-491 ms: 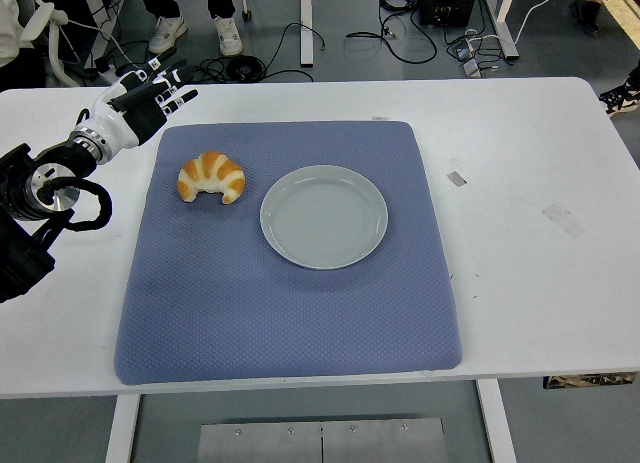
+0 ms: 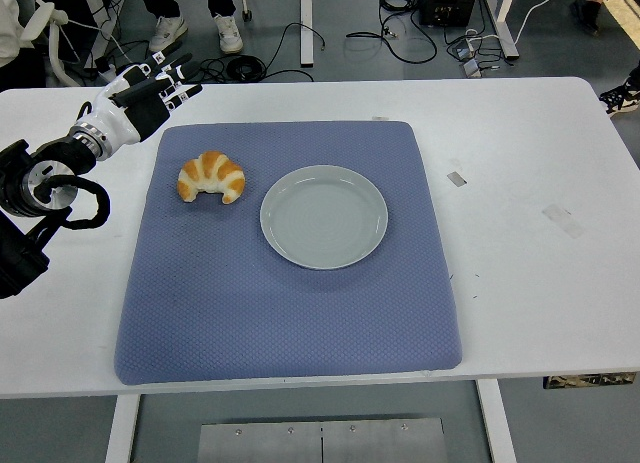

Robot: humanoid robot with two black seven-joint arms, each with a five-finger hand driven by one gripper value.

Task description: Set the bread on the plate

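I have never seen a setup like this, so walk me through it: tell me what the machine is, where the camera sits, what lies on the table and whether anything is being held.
This is a humanoid robot working at a white table. The single picture comes from a camera high on the robot's own side, looking forward and down, so the table's near edge is at the bottom.

The black arm entering from the left ends in the left five-fingered hand, with its fingers spread, hovering above the table's far left corner. It holds nothing. The right arm is out of view.

On the table lies a blue quilted mat. On the mat are a golden-brown croissant and, just to its right, a round pale grey plate, which is empty. The croissant is not yet on the plate.
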